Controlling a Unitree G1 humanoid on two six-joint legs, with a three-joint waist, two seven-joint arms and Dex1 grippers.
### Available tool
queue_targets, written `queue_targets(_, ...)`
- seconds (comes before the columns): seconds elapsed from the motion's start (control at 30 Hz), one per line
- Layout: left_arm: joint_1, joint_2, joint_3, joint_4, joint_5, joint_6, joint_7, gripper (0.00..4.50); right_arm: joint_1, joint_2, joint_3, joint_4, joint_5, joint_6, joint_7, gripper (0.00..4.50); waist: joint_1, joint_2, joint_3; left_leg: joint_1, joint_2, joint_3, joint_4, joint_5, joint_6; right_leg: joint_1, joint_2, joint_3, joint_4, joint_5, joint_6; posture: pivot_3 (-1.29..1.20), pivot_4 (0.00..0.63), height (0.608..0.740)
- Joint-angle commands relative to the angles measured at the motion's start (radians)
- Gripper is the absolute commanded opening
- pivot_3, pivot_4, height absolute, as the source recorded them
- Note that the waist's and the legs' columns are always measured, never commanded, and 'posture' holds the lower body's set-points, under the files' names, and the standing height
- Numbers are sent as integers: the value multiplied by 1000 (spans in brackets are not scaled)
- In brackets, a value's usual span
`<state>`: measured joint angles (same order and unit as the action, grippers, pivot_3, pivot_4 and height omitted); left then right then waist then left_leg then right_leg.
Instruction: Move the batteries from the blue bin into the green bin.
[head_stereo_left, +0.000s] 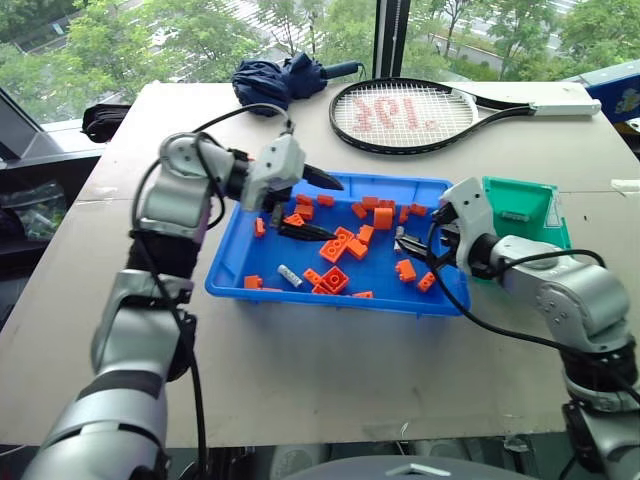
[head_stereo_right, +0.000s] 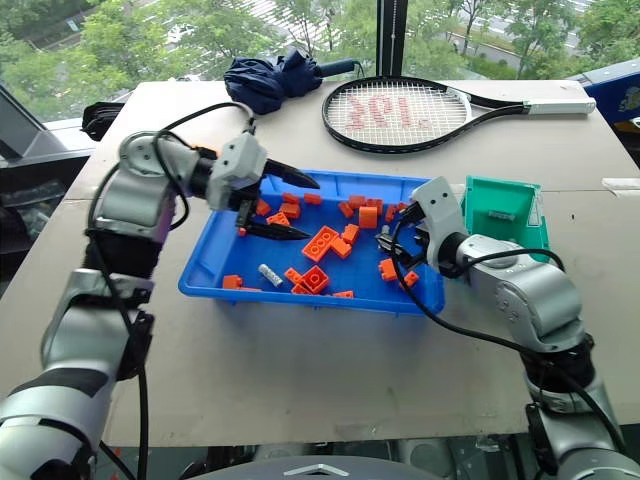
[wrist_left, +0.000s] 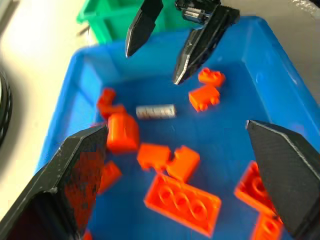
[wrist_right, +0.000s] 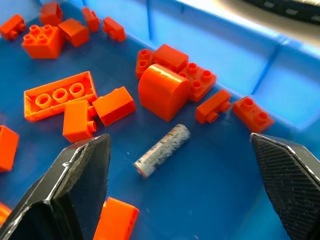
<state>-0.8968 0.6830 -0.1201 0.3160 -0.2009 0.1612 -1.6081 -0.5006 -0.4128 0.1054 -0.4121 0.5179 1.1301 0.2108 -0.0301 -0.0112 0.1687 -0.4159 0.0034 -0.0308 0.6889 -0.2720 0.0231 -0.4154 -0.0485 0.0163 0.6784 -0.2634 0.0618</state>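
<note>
The right tool (wrist_right: 180, 185) hangs spread wide over a battery (wrist_right: 161, 150) lying among orange bricks (wrist_right: 60, 102) in the blue bin (head_stereo_left: 440, 300). Straddle its middle crosswise, clear of the rounded brick (wrist_right: 162, 92). The left tool (head_stereo_left: 305, 205) hovers released; the green bin (head_stereo_left: 520, 212) waits alongside.

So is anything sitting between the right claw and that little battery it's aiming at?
Nothing visible. The battery lies on bare blue bin floor between the open right gripper's fingers. The nearest bricks lie just beyond the battery, not in the path.
</note>
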Motion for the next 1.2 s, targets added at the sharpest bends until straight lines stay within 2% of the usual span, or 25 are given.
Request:
queue_targets(0.03,79,104,65,-230,-68,145,29,4486,-39,77,19,57,-48,15,-58,4500,2,0,0,0,-1,1,0,0,0,0,-1,0,0,0,0,0,150,740)
queue_targets(0.17,171,182,109,-382,-131,261,70,4486,-50,132,18,106,-79,42,-87,4500,8,0,0,1,-1,1,0,0,0,0,-1,1,0,0,0,0,150,740)
queue_targets(0.27,221,224,133,-461,-161,313,104,4486,-49,126,52,126,-116,48,-85,4500,9,0,0,1,-1,1,0,0,1,0,0,1,0,0,0,0,150,740)
queue_targets(0.37,246,250,147,-518,-184,353,141,4500,-49,134,63,143,-142,30,-80,3675,9,0,0,2,-1,1,0,-1,1,0,0,1,0,0,0,0,150,740)
queue_targets(0.6,252,261,149,-569,-235,414,203,4500,-53,133,65,159,-202,11,-80,239,11,0,0,2,-1,1,0,-2,3,0,0,1,0,0,0,0,150,740)
queue_targets(0.63,245,260,142,-562,-234,413,207,4500,-53,124,63,148,-207,17,-78,78,13,0,0,2,-1,1,0,-2,3,0,0,1,0,0,0,0,150,740)
queue_targets(0.83,190,214,125,-547,-274,432,239,4500,-69,85,-34,-29,-176,150,-71,78,19,0,0,1,-1,1,0,-2,3,0,0,1,0,0,0,0,150,740)
queue_targets(0.9,171,185,125,-549,-301,448,253,4500,-92,82,-110,-123,-139,234,-54,78,18,0,0,1,-1,1,0,-2,3,0,0,1,0,0,0,0,150,740)
queue_targets(1.03,122,102,114,-543,-343,469,300,4500,-188,41,-345,-273,-89,423,-6,78,16,1,1,1,-1,1,0,-2,4,0,0,1,0,0,0,0,150,740)
queue_targets(1.13,98,56,106,-536,-354,470,325,4500,-211,-48,-447,-296,-91,482,19,78,19,1,1,2,-1,1,-1,-2,4,0,0,1,0,0,0,0,150,740)
queue_targets(1.2,74,23,100,-524,-362,473,342,4500,-170,-134,-504,-283,-94,484,44,78,22,1,1,1,-1,1,-1,-2,4,1,0,1,-1,0,0,0,150,740)
